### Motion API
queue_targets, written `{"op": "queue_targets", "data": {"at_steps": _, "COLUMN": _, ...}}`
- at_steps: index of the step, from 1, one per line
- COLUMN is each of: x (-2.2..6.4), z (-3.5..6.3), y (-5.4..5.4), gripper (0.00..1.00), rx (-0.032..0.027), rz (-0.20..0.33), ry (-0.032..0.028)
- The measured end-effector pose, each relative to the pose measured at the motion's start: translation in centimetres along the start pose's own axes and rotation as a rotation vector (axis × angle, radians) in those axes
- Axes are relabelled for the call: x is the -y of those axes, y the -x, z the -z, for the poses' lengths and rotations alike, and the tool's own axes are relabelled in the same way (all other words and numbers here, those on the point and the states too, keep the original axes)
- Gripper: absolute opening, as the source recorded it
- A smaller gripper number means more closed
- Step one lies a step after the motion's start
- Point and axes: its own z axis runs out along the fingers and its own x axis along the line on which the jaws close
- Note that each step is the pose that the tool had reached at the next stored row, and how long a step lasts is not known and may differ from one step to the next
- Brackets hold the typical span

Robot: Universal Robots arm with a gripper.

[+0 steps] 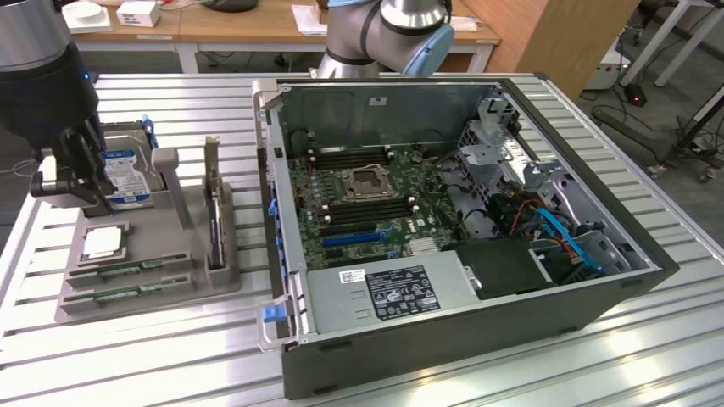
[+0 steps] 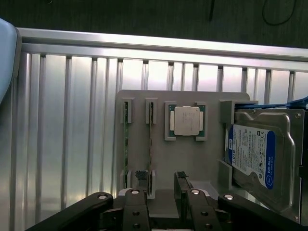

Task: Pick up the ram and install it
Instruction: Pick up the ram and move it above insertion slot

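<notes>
1. The inner ram stick (image 2: 151,144) and the outer ram stick (image 2: 126,144) stand on edge in slots of the grey tray (image 2: 138,139). They sit along the tray edge farthest from the hard drive (image 2: 255,154), with the processor chip (image 2: 186,120) between.
2. For a sound pick, the claw (image 2: 160,180) is best centred over one stick's thin top edge and squared to its length. It should be lowered straight, so that the neighbouring stick is not knocked.
3. The claw is part open and released; nothing is held or touched.
4. It hangs above the tray, with the inner ram stick nearest its fingertips (image 2: 141,175).
</notes>
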Motion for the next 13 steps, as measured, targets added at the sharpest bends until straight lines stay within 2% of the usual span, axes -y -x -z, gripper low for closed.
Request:
{"op": "queue_targets", "data": {"at_steps": 9, "x": 0.00, "z": -0.01, "y": 0.00, "gripper": 0.35, "rx": 0.0002, "rz": -0.001, "ry": -0.0003}}
{"op": "queue_targets", "data": {"at_steps": 13, "x": 0.01, "z": -0.05, "y": 0.00, "gripper": 0.35, "rx": 0.0011, "rz": -0.040, "ry": -0.0013}}
